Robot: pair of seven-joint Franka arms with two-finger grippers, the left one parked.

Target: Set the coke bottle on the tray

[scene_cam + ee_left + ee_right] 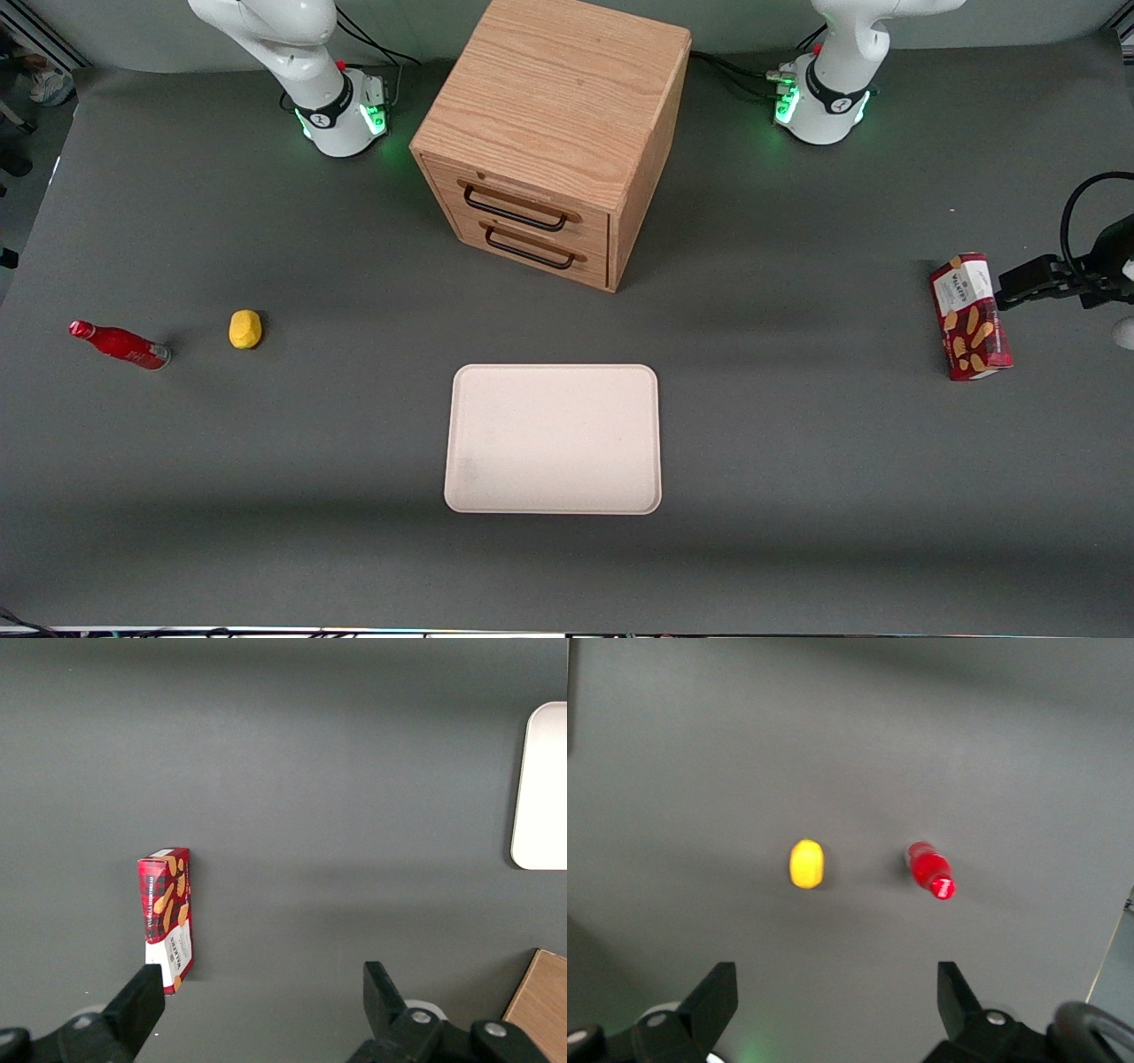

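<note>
The coke bottle [120,345], small, glossy red with a red cap, lies on its side on the grey mat toward the working arm's end of the table, well apart from the tray. In the right wrist view the coke bottle [930,868] shows from above, cap toward the camera. The tray [554,439], pale cream with a low rim, lies in front of the cabinet, nearer the front camera, with nothing on it. My gripper [837,979] hangs high above the mat, open wide, with nothing between its fingers. It is out of the front view.
A yellow rounded object [245,329] sits beside the bottle, between it and the tray. A wooden two-drawer cabinet [549,133] stands mid-table. A red snack box [970,316] lies toward the parked arm's end.
</note>
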